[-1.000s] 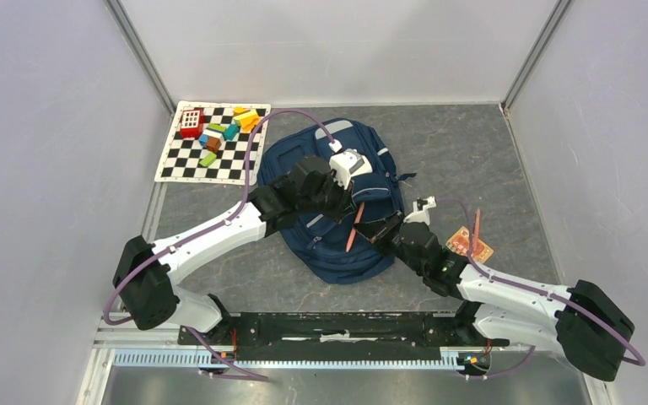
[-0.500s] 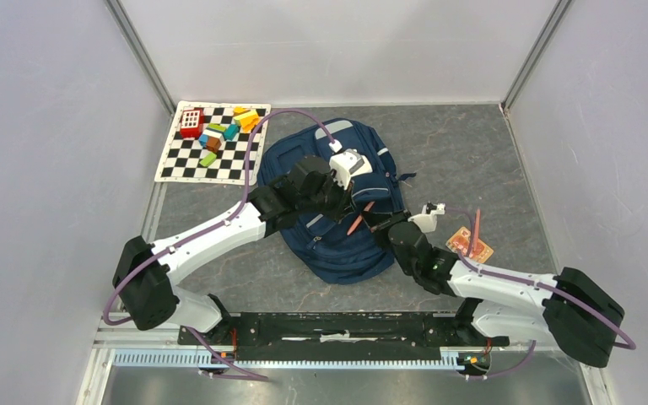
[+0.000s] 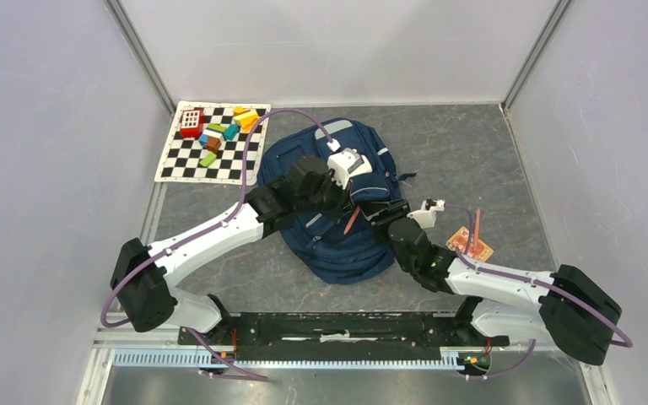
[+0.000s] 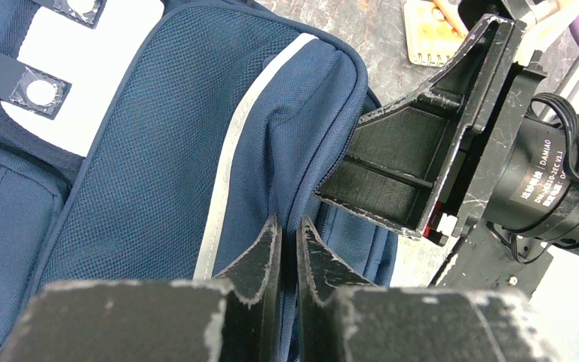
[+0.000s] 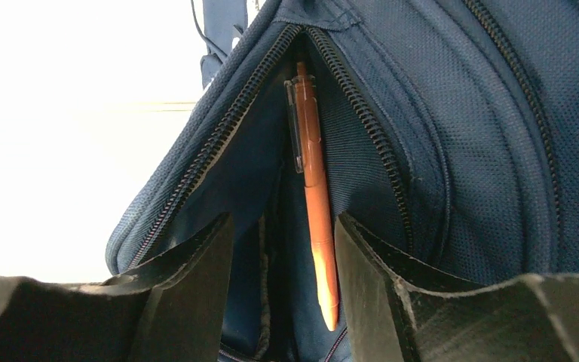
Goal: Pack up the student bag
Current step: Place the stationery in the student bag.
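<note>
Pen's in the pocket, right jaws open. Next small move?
Probably back the right gripper straight out. Its jaws stand apart, and the orange pen rests inside the unzipped pocket of the student bag, whose edge the left gripper pinches.

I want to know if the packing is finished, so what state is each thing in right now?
Navy blue fabric backpack: lying flat, one pocket unzipped.
Orange plastic pen: slotted into the unzipped pocket, not gripped.
Left end effector: shut on the backpack's pocket edge.
Right end effector: open, a finger either side of the pen.
Small orange notebook: flat on the table, not packed.
</note>
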`<act>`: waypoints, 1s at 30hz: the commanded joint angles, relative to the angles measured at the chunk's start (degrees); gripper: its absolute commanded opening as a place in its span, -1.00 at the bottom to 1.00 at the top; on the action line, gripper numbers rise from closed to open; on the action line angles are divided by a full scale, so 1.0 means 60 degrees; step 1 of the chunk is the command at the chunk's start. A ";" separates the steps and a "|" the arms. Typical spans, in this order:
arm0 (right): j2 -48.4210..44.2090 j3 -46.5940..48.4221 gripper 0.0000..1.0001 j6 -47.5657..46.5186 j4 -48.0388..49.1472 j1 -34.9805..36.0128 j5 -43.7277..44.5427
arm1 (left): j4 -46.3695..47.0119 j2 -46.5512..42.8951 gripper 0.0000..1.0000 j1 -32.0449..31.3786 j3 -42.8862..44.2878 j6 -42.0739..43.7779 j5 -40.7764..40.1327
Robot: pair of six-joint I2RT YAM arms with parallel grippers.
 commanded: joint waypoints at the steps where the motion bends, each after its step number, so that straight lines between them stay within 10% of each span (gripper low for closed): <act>1: -0.0270 0.0325 0.15 -0.0536 -0.0140 -0.0034 0.0213 | 0.1156 -0.0430 -0.96 -0.0043 0.0260 -0.0032 0.0328; 10: -0.1438 -0.0563 0.56 -0.2982 -0.0090 -0.0036 -0.1497 | 0.0164 -0.0202 -0.96 0.0093 0.0759 -0.0791 -0.0492; 21: -0.4068 -0.0775 0.89 -0.7597 -0.3871 -0.0136 -0.1182 | -0.0338 -0.0123 -0.96 0.0196 0.0977 -0.0744 -0.1018; 30: -0.4628 0.0086 0.96 -1.0037 -0.5276 -0.3188 -0.1985 | -0.0447 0.0072 -0.96 0.0197 0.0956 -0.0667 -0.1332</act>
